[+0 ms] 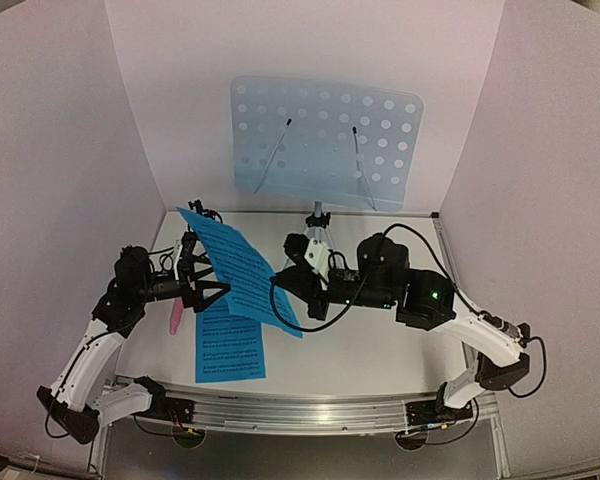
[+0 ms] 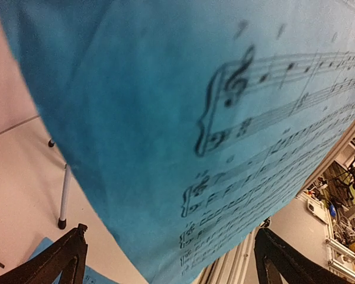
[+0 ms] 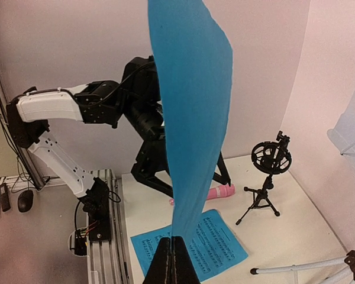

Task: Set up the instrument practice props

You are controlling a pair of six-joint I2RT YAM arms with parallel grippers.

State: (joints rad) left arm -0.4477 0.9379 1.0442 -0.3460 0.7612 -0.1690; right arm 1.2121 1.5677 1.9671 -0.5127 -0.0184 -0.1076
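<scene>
From above, nearest the lens, a metal rail [image 1: 300, 408] carries both arm bases at the table [image 1: 380, 350] edge. The right pincer [image 1: 278, 288] is clamped on the edge of a blue sheet of music [image 1: 238, 265], held tilted above the table. The left pincer [image 1: 208, 285] stands wide apart beside that sheet, gripping nothing. A second sheet [image 1: 230, 350] lies flat below them, a pink microphone [image 1: 176, 318] just to its left. The pale-blue music stand [image 1: 325, 140] rises at the back wall; the black microphone holder [image 1: 208, 213] sits at the far left.

From the left wrist, two black fingers [image 2: 59, 257] frame the bottom corners, spread wide. The raised sheet fills most of the picture, close and blurred. A white tripod leg [image 2: 64, 195] rests on the table behind.

From the right wrist, the fingertips [image 3: 173, 260] are pressed together on the sheet's lower edge, the page rising upright. Behind it reaches the left arm [image 3: 106, 106]; the microphone lies beneath it, the holder upright on its tripod to the right, the second sheet flat in front.
</scene>
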